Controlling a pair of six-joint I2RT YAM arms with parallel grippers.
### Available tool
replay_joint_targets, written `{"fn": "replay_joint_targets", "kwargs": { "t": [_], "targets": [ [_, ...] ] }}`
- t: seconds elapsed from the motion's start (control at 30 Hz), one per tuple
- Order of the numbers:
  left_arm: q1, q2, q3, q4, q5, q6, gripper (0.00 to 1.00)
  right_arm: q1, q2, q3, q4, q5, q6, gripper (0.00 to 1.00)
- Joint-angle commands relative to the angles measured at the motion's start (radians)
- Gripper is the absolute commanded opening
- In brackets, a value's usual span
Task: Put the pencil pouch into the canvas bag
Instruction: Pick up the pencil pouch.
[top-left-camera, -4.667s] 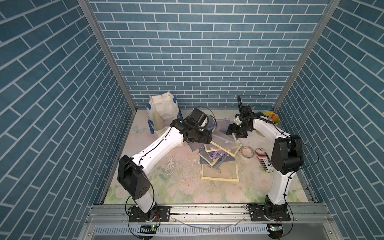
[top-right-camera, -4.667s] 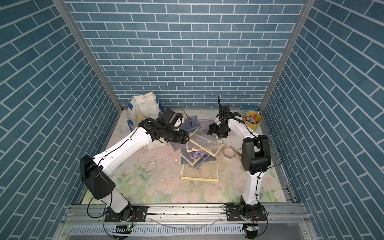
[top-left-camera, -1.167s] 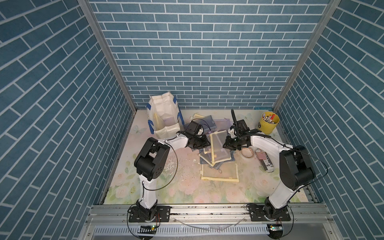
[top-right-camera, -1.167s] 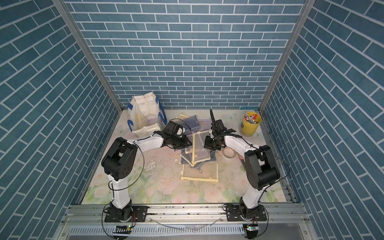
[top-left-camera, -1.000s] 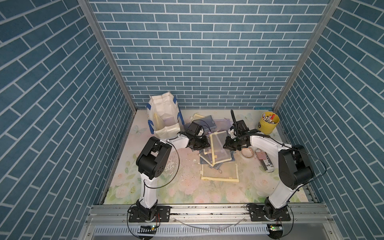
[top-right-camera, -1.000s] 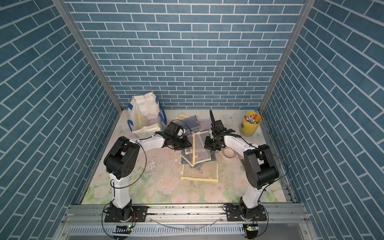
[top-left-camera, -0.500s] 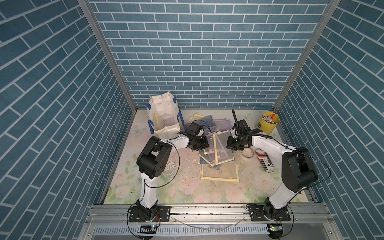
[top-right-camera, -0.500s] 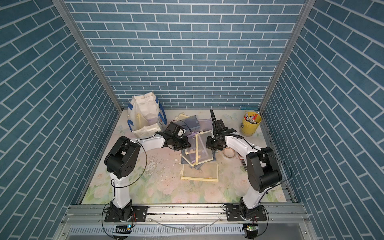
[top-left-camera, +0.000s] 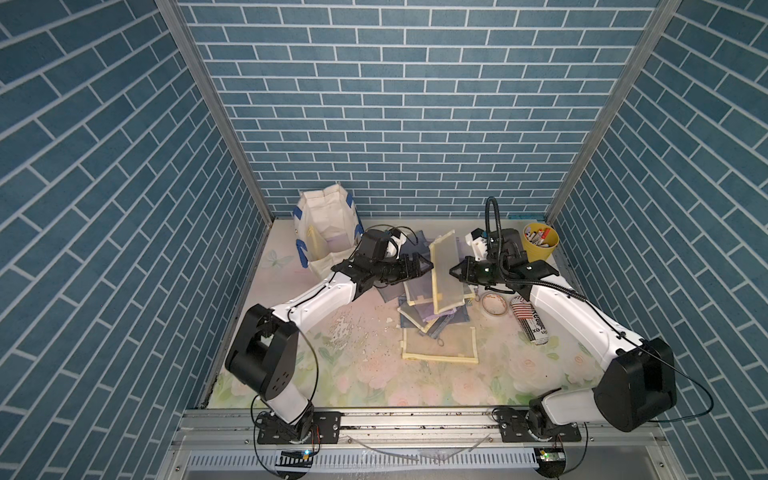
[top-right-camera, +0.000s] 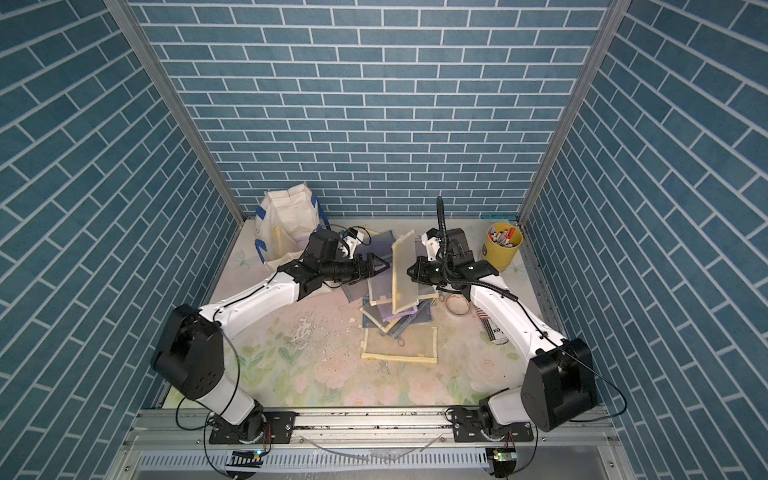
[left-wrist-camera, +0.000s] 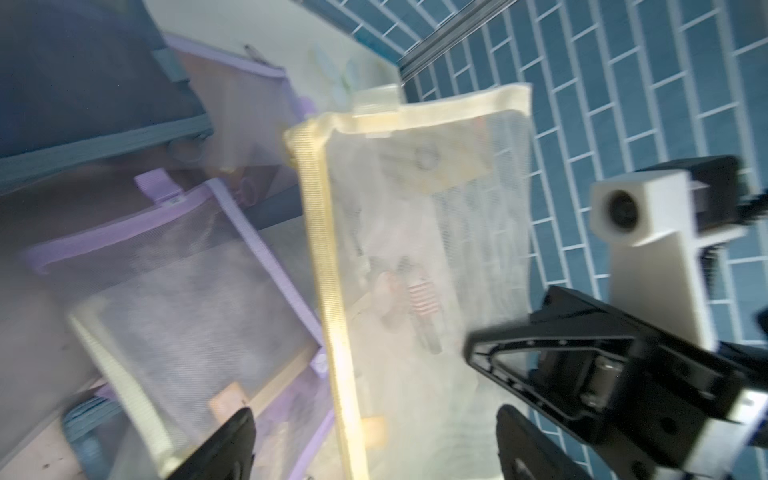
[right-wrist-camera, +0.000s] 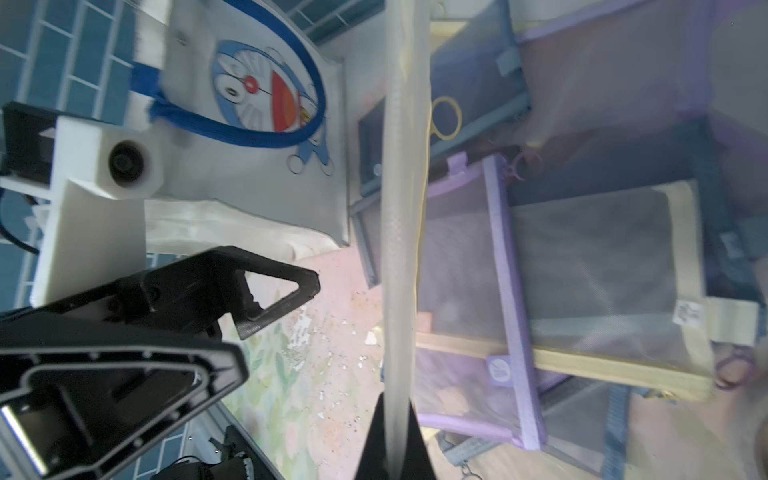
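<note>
A yellow-trimmed mesh pencil pouch (top-left-camera: 445, 266) (top-right-camera: 404, 272) stands upright on edge above the pile of pouches. My right gripper (top-left-camera: 453, 272) (right-wrist-camera: 395, 428) is shut on the pouch's edge (right-wrist-camera: 402, 208). My left gripper (top-left-camera: 423, 266) (left-wrist-camera: 374, 444) is open on the other side of the pouch. The pouch's yellow border (left-wrist-camera: 332, 291) hangs between its spread jaws and neither finger touches it. The off-white canvas bag (top-left-camera: 328, 232) (top-right-camera: 289, 226) with blue handles stands open at the back left, behind the left arm. Its cartoon-printed side (right-wrist-camera: 257, 174) shows in the right wrist view.
Several purple, grey and yellow mesh pouches (top-left-camera: 428, 307) lie piled mid-table. Another yellow-trimmed one (top-left-camera: 438, 343) lies flat nearer the front. A yellow pen bucket (top-left-camera: 540, 243) stands at the back right, with a tape roll (top-left-camera: 494, 303) and a striped can (top-left-camera: 530, 324) beside the right arm.
The left gripper has opened wider. The right gripper has taken hold of the pouch, and it now stands higher and more upright.
</note>
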Motion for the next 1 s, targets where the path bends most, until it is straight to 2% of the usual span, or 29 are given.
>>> {"fn": "replay_joint_targets", "kwargs": {
  "t": [0.0,0.23,0.33,0.53,0.63,0.77,0.8,0.87,0.9,0.93,0.97],
  "targets": [
    [0.005,-0.037,-0.052,0.113,0.056,-0.054,0.96,0.004,-0.025,-0.008,0.159,-0.169,0.052,0.00],
    [0.020,-0.128,-0.092,0.169,0.077,-0.070,0.99,0.004,-0.015,0.027,0.385,-0.335,0.183,0.00],
    [0.032,-0.163,-0.133,0.270,0.081,-0.117,0.99,0.003,0.006,0.051,0.420,-0.400,0.200,0.00],
    [0.059,-0.187,-0.169,0.413,0.090,-0.191,0.92,0.003,0.030,0.071,0.528,-0.500,0.272,0.00],
    [0.059,-0.189,-0.173,0.461,0.095,-0.212,0.76,0.003,0.040,0.070,0.571,-0.514,0.304,0.00],
    [0.063,-0.211,-0.177,0.453,0.079,-0.206,0.32,0.003,0.047,0.066,0.537,-0.490,0.296,0.00],
    [0.067,-0.219,-0.175,0.437,0.076,-0.202,0.24,0.003,0.048,0.073,0.500,-0.475,0.279,0.00],
    [0.078,-0.240,-0.165,0.374,0.062,-0.176,0.14,0.003,0.053,0.107,0.355,-0.427,0.219,0.00],
    [0.090,-0.252,-0.151,0.308,0.050,-0.153,0.05,0.003,0.060,0.138,0.260,-0.398,0.170,0.06],
    [0.103,-0.263,-0.131,0.237,0.042,-0.124,0.00,0.004,0.067,0.165,0.185,-0.372,0.131,0.15],
    [0.120,-0.270,-0.098,0.134,0.033,-0.080,0.00,0.003,0.074,0.193,0.104,-0.338,0.090,0.21]
  ]
}}
